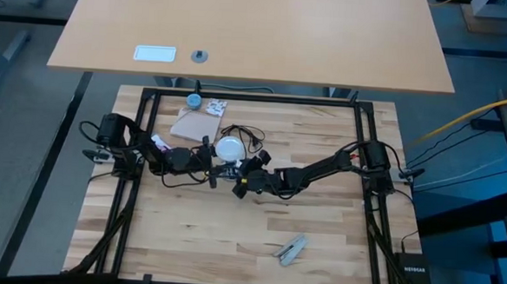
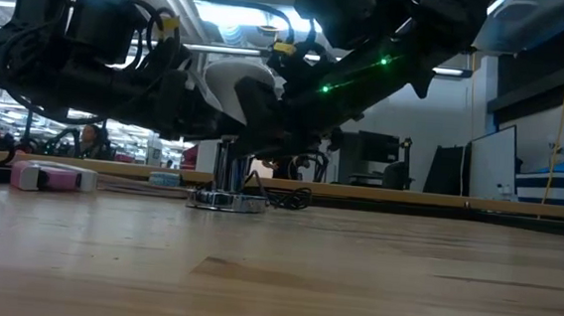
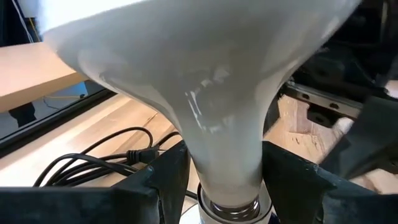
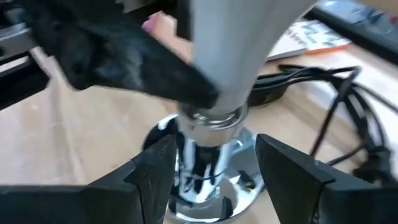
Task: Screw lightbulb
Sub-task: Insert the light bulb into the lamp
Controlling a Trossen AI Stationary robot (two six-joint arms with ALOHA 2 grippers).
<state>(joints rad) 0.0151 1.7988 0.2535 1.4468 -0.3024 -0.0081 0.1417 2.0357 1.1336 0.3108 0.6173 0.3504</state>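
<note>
Two grippers at lightbulb (image 1: 229, 148): left gripper (image 3: 227, 180) fingers pinch tapered neck; right gripper (image 4: 214, 171) fingers spread around chrome socket (image 4: 208, 155), not touching. Step: threading. Next: twist bulb.

Item count, high view:

- One lightbulb (image 1: 229, 148), at frame centre.
- Two grippers: left gripper (image 1: 211, 161) and right gripper (image 1: 243, 169), either side of the bulb.
- One blue cap (image 1: 193, 101), upper centre-left.
- One cardboard sheet (image 1: 196, 123), just below the cap.
- One black cord (image 1: 247, 135), right of the sheet.
- One grey tool (image 1: 291, 250), lower right of centre.
- One wooden worktop (image 1: 319, 224).
</note>
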